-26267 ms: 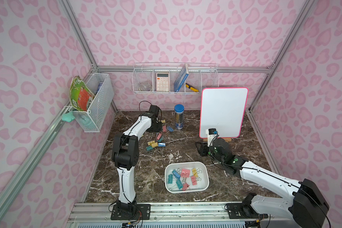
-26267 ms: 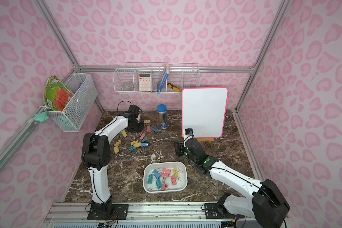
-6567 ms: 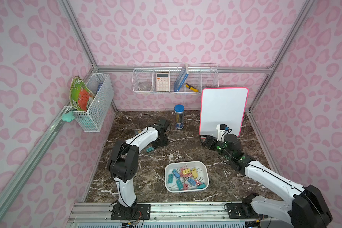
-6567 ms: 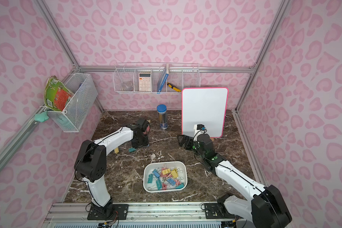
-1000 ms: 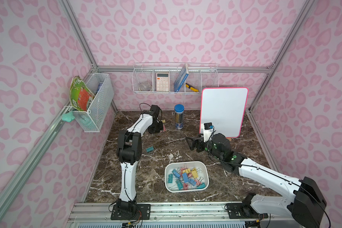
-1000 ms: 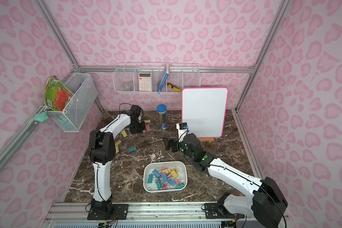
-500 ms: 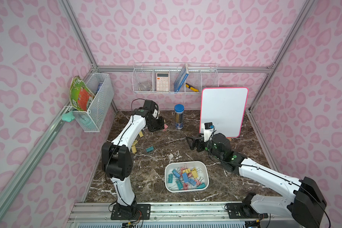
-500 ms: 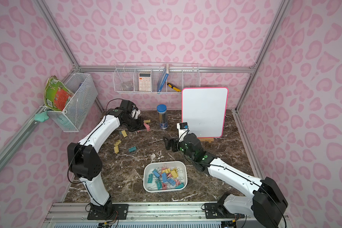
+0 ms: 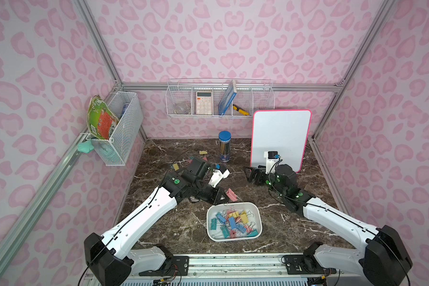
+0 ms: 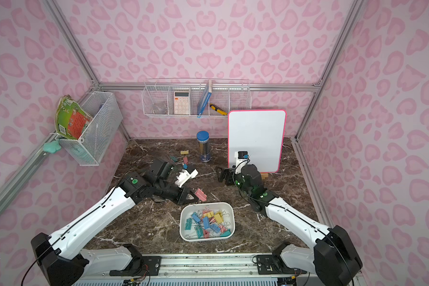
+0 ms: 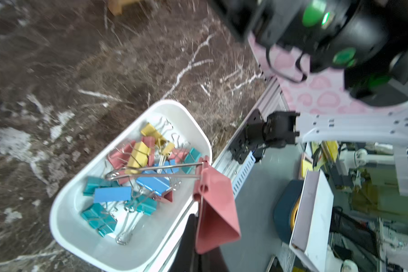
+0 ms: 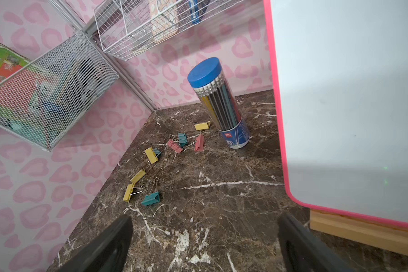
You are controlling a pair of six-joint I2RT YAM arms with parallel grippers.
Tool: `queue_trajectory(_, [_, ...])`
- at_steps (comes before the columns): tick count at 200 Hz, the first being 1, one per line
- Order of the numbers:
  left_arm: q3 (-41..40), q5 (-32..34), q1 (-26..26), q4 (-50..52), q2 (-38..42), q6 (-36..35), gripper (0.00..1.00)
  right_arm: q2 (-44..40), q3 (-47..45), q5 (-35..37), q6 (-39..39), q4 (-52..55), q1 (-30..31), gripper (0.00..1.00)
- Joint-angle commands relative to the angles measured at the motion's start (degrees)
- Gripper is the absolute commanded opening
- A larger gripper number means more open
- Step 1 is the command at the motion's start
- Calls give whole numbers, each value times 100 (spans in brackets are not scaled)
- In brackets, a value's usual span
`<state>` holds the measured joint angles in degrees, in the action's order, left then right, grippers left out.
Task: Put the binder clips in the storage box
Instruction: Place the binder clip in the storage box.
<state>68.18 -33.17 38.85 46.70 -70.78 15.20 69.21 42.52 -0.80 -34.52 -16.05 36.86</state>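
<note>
While my left gripper point(image 9: 223, 196) is clamped on a pink binder clip point(image 9: 232, 194), what matters to me is where that clip sits against the storage box point(image 9: 259, 218). In both top views it hangs at the box's far rim, toward the far-left corner, so the open tray lies near and a little right of it. I judge a short carry nearward would put it over the middle before letting go.

On the left wrist view the pink binder clip point(image 11: 216, 202) is a folded wedge. One silver wire handle reaches out over the tray, and its long edge runs roughly along the rim. I cannot tell exactly which part the jaws pinch.

Inside the box lies a tangled heap of binder clips point(image 9: 233, 222) in teal, blue, yellow and pink. The right gripper point(image 9: 252, 174) stands spread wide and empty by the whiteboard point(image 9: 280, 138). It faces the loose binder clips point(image 12: 174, 146) lying far left on the table, near the pencil tube point(image 12: 219, 101).
</note>
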Motion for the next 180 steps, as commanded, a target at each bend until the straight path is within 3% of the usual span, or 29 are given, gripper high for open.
queue_trajectory(1, [-358, 533, 408, 17, 120, 166, 0, -30, 10, -114, -107, -164, -48, 98])
queue_trajectory(26, [-796, 988, 545, 368, 135, 234, 0, -39, 2, -140, -126, -149, -47, 98])
queue_trajectory(55, [-1267, 827, 548, 340, -16, 94, 0, -48, -62, -140, -191, -182, -41, 98])
queue_trajectory(110, [-1283, 1064, 619, 477, -1027, 110, 1, -85, -29, -127, -206, -65, -46, 98])
queue_trajectory(145, [-1276, 1207, 650, 511, -1199, 238, 13, -118, -73, -108, -235, -73, -43, 98])
queue_trajectory(180, [-1082, 1462, 650, 573, -797, 257, 32, -74, -95, -130, -241, -141, -47, 98])
